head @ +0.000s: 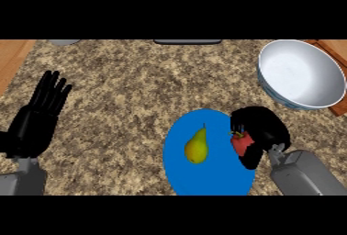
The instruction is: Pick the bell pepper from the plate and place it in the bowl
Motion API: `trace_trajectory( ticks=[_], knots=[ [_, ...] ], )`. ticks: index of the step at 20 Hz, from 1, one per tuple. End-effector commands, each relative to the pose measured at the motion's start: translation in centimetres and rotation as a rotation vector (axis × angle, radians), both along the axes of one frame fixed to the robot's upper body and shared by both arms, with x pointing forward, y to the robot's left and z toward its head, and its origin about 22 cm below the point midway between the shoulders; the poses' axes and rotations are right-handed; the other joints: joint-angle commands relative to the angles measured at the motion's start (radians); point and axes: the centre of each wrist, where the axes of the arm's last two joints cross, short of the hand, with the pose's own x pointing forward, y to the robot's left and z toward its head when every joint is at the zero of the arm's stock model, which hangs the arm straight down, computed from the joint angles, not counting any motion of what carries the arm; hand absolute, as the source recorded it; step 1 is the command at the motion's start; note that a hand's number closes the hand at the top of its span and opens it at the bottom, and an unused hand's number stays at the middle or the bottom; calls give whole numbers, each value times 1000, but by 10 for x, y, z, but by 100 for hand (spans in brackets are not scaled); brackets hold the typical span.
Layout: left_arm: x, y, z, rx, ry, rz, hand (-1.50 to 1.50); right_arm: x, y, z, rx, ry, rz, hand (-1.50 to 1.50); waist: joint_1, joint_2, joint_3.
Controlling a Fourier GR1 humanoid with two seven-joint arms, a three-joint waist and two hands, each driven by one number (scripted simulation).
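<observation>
My right hand curls around the red bell pepper on the blue plate; I judge it light, hollow, waxy-slick, best cupped round its body.

Light falls evenly and brightly over the speckled brown granite counter, with no clear direction to it. The counter carries almost no cast shadows. The inside of the white round bowl shades softly from pale grey to near white, without hard glare. The flat blue round plate shows one uniform tone, no highlights. The two black hands, left and right, read as nearly featureless dark shapes.
</observation>
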Motion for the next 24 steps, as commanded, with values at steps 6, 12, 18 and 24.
trace_trajectory(
  ticks=[6,12,18,24],
  knots=[
    [-1,-7,-4,0,3,10,0,-14,-10,98,-7,-339,-188,150,-9,-4,-1],
    [4,9,11,10,-5,3,0,-15,-35,145,-54,-482,-345,150,2,0,-1],
    [-3,-9,19,15,-11,-10,0,2,-79,170,15,-532,-473,150,9,1,0],
    [8,-10,-8,-4,-6,-15,0,48,-118,153,45,-574,-547,150,14,6,0]
  ],
)
